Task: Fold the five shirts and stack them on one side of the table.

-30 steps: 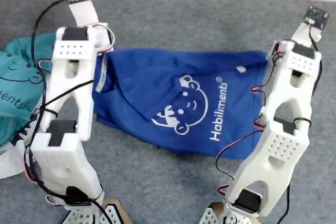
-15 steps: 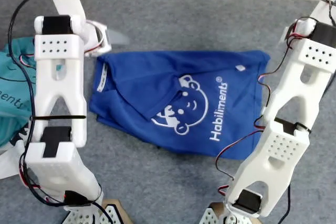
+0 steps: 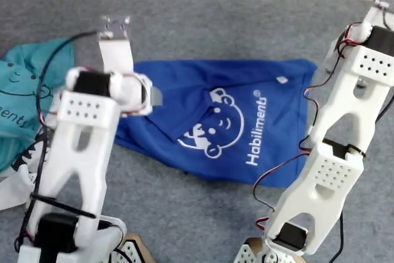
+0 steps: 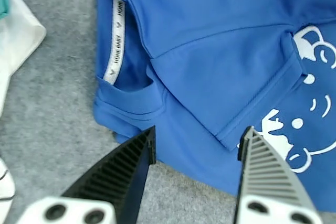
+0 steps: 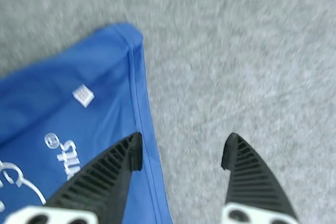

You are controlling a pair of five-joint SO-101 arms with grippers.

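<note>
Fingers (image 4: 123,174) of left gripper (image 4: 197,148) spread wide, holding nothing, above collar end of blue shirt (image 3: 221,121). I see right gripper (image 5: 181,150) equally wide, empty, over hem corner. Shirt lies mid-table (image 3: 215,16), sleeve folded in; teal shirt (image 3: 18,100) on left arm's side.

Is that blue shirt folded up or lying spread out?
Partly folded: the blue shirt has one sleeve flap turned over its front; the rest lies flat.
</note>
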